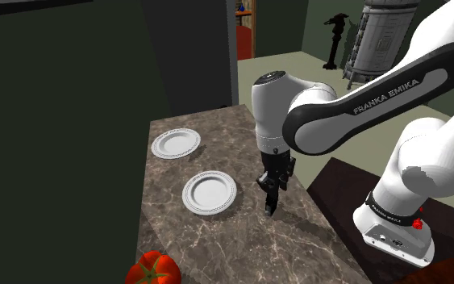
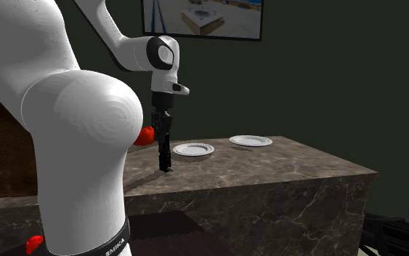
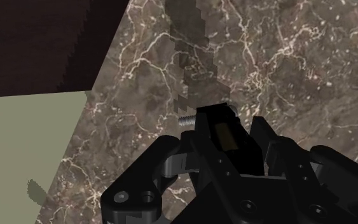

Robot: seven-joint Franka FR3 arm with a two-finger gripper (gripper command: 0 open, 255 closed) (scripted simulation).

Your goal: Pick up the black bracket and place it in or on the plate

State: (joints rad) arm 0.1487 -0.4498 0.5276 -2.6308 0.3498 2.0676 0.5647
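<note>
My black gripper [image 1: 271,190] is shut on the black bracket [image 1: 270,205], a long narrow piece that hangs upright from the fingers just over the marble counter [image 1: 233,242]. In the second exterior view the gripper [image 2: 163,135] holds the bracket [image 2: 165,156] to the left of the plates. The wrist view has the bracket [image 3: 224,132] clasped between the fingers [image 3: 171,159], a small silver screw sticking out of its side, and its shadow on the marble beyond. The nearer white plate [image 1: 209,193] [image 2: 193,149] lies on the counter a short way from the gripper, toward the shoulder view's left.
A second white plate [image 1: 176,144] [image 2: 250,140] lies farther back. A red tomato [image 1: 154,269] [image 2: 146,135] sits near the counter's front corner. The counter's edge [image 1: 318,211] runs close beside the gripper, with dark furniture [image 1: 338,190] and olive floor [image 3: 25,140] below.
</note>
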